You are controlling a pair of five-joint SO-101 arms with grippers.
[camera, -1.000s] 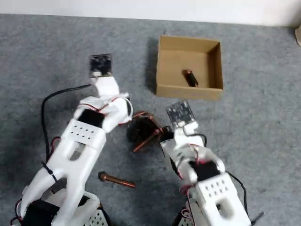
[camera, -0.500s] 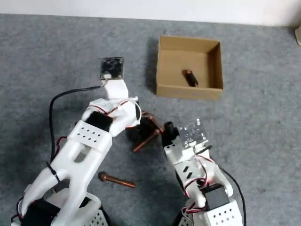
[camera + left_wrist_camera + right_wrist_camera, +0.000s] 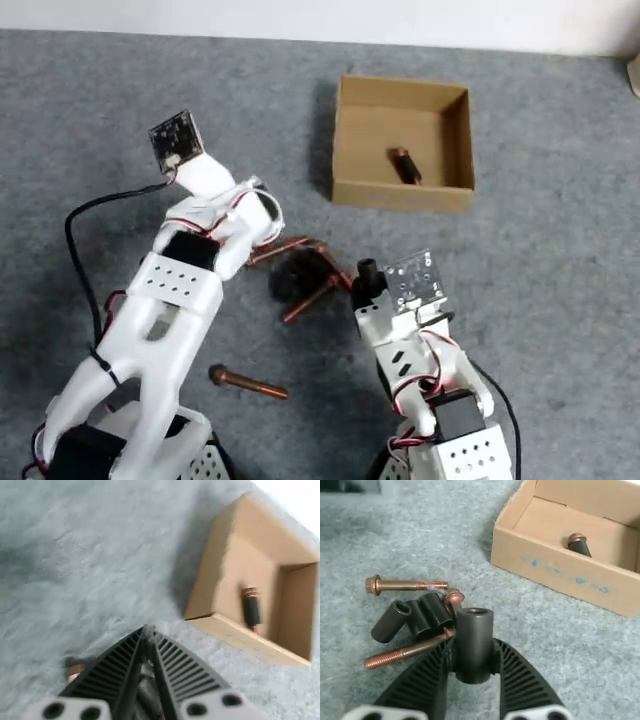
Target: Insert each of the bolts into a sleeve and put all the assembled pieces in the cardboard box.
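One lone bolt (image 3: 248, 382) lies by itself on the grey carpet (image 3: 100, 100), close to my left arm. My left gripper (image 3: 145, 632) has its fingers pressed together. I cannot tell if anything is caught between them. A copper bolt head (image 3: 75, 670) sits just beside it. Next comes the little pile, where three black sleeves (image 3: 390, 622) lie on their sides with long bolts (image 3: 405, 652) touching them. My right gripper (image 3: 472, 650) is pinching an upright sleeve (image 3: 474, 625) with its hole facing up. Further right is the cardboard box (image 3: 400, 195), with one finished piece (image 3: 405, 165) inside. I think I am at the step of joining a bolt to this sleeve. Next, my left gripper needs to grab a bolt and line its tip up straight with the hole.
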